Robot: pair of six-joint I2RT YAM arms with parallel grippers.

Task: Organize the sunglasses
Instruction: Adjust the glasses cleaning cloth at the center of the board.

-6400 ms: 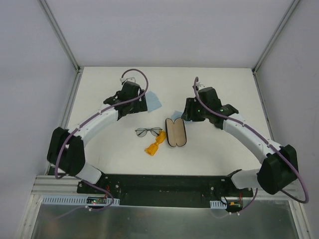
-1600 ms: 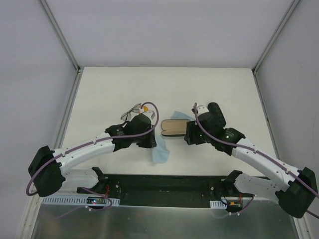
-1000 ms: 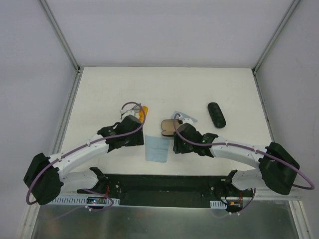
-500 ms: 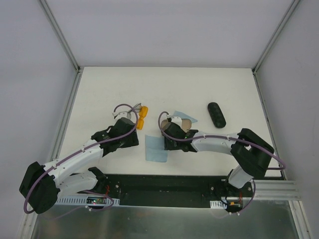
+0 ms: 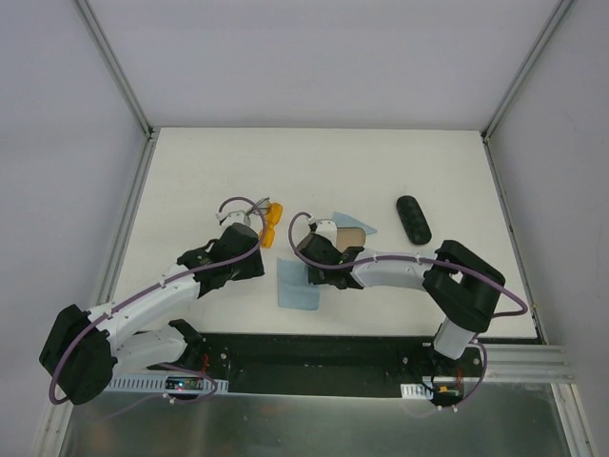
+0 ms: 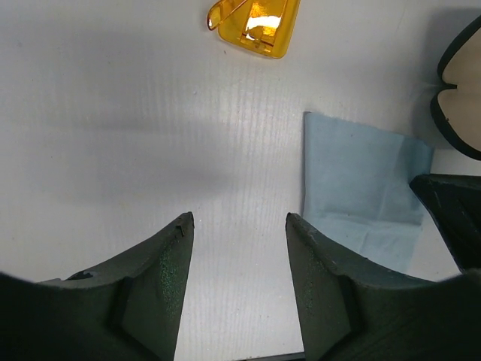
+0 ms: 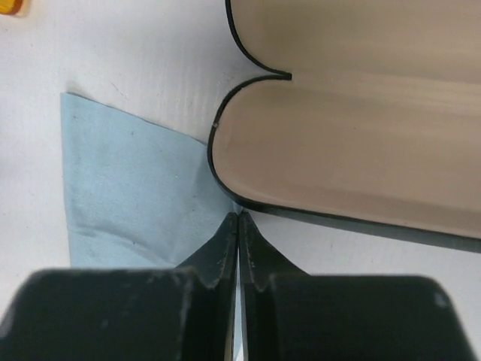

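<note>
Right gripper [image 7: 238, 226] jaws together at the edge of the blue cloth [image 7: 128, 188], against the open case [image 7: 361, 150] rim; pinch unconfirmed. Left gripper [image 6: 237, 226] jaws apart, empty. Orange sunglasses [image 6: 259, 22] lie just beyond it. Judgement: lift cloth slowly, low, so the case is not dragged.

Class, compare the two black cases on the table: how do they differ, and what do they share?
1. The open case lies spread and shows its tan lining; the shut case shows only its black shell.
2. The open case sits right by the right hand, with a blue cloth at its rim; the shut case lies alone, farther right.
Shared: both are black, oval, and rest on the table.
</note>
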